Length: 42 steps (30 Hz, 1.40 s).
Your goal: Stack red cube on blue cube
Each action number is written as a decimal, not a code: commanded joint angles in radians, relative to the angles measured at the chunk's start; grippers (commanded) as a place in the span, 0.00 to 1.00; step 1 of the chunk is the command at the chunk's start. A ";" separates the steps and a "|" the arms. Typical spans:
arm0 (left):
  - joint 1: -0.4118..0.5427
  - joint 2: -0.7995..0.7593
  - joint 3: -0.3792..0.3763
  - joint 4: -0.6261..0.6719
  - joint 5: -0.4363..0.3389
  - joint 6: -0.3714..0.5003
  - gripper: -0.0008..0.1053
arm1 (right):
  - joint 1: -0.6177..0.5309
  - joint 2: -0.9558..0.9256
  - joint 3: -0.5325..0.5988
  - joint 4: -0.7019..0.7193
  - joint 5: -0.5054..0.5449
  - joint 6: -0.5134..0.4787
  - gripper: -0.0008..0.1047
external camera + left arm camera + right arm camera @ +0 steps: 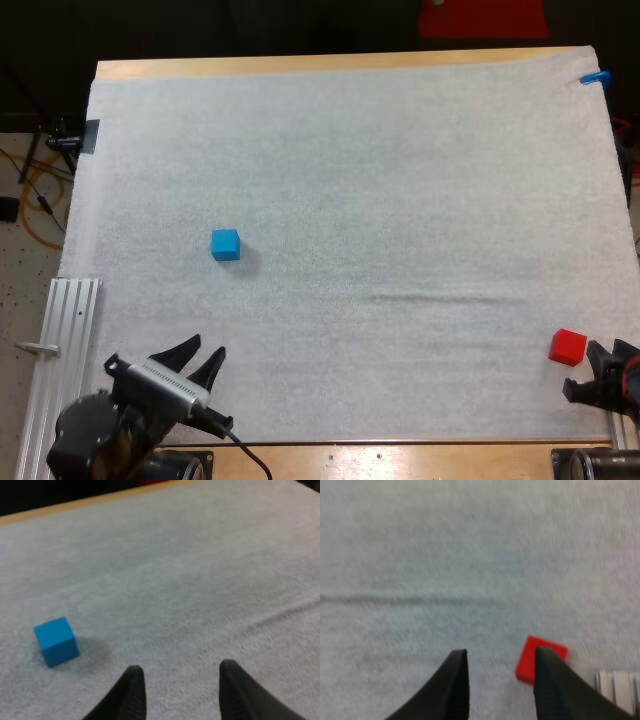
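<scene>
In the pickup approach, the right gripper point(500, 652), fingers spread and empty, stands just beside the red cube point(567, 347) and, by my judgement, must next straddle it, while the blue cube point(225, 244) lies well apart, near the likewise spread left gripper point(205, 355).

Black left hand point(207, 346), tapered black fingers point(131, 695)

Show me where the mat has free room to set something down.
The white mat is bare across its far half and in the middle, between the blue cube and the red cube. Crowded: near left, around the open left gripper; near right, where the open right gripper is beside the red cube.
</scene>
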 commanded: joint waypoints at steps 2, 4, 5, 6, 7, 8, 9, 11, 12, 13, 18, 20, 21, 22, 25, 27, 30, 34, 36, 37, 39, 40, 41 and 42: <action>-0.047 0.069 -0.039 -0.010 0.008 0.018 0.33 | 0.001 0.088 -0.031 0.016 0.029 0.002 0.30; -0.072 0.115 -0.058 -0.010 0.008 0.036 0.33 | 0.001 0.137 -0.044 0.026 0.044 0.014 0.30; -0.087 0.145 -0.073 -0.010 0.008 0.050 0.33 | 0.001 0.169 -0.052 0.037 0.046 0.025 0.30; -0.102 0.174 -0.087 -0.010 0.008 0.060 0.33 | 0.001 0.206 -0.062 0.048 0.051 0.038 0.30; -0.107 0.184 -0.093 -0.010 0.008 0.060 0.33 | 0.001 0.230 -0.066 0.053 0.052 0.041 0.30; -0.122 0.212 -0.104 -0.010 0.008 0.060 0.33 | 0.001 0.259 -0.075 0.062 0.056 0.050 0.30; -0.138 0.238 -0.116 -0.010 0.008 0.060 0.33 | 0.001 0.289 -0.081 0.063 0.064 0.063 0.30; -0.163 0.267 -0.131 -0.010 0.008 0.060 0.33 | 0.001 0.325 -0.089 0.061 0.079 0.076 0.30; -0.185 0.286 -0.140 -0.010 0.014 0.065 0.33 | 0.001 0.350 -0.090 0.061 0.092 0.083 0.30; -0.196 0.294 -0.144 -0.010 0.015 0.066 0.33 | 0.001 0.362 -0.091 0.061 0.099 0.085 0.30; -0.293 0.354 -0.164 -0.010 0.025 0.067 0.33 | 0.001 0.454 -0.090 0.061 0.106 0.108 0.30; -0.316 0.372 -0.163 -0.010 0.033 0.067 0.33 | 0.001 0.482 -0.090 0.061 0.106 0.109 0.30; -0.332 0.386 -0.163 -0.010 0.036 0.067 0.33 | 0.001 0.506 -0.090 0.061 0.106 0.109 0.30; -0.340 0.394 -0.163 -0.010 0.036 0.067 0.33 | 0.001 0.519 -0.090 0.061 0.106 0.109 0.30; -0.366 0.424 -0.163 -0.010 0.036 0.079 0.33 | 0.001 0.587 -0.090 0.040 0.127 0.109 0.30; -0.376 0.441 -0.163 -0.010 0.036 0.087 0.33 | 0.001 0.637 -0.090 0.019 0.131 0.114 0.30; -0.376 0.449 -0.163 -0.010 0.036 0.097 0.33 | 0.001 0.697 -0.090 -0.006 0.126 0.133 0.30; -0.376 0.448 -0.163 -0.010 0.036 0.097 0.33 | 0.001 0.764 -0.090 -0.028 0.126 0.143 0.30; -0.376 0.448 -0.163 -0.010 0.036 0.097 0.33 | 0.001 0.801 -0.080 -0.043 0.126 0.153 0.30; -0.376 0.448 -0.163 -0.010 0.036 0.097 0.33 | 0.001 0.807 -0.078 -0.046 0.126 0.154 0.30; -0.376 0.448 -0.163 -0.010 0.036 0.097 0.33 | 0.001 0.834 -0.064 -0.066 0.126 0.158 0.30; -0.376 0.448 -0.163 -0.010 0.036 0.097 0.33 | 0.001 0.839 -0.060 -0.068 0.124 0.162 0.30; -0.376 0.448 -0.163 -0.010 0.036 0.097 0.33 | 0.001 0.847 -0.054 -0.072 0.124 0.163 0.30; -0.376 0.448 -0.163 -0.012 0.036 0.100 0.33 | 0.001 0.855 -0.048 -0.073 0.124 0.172 0.31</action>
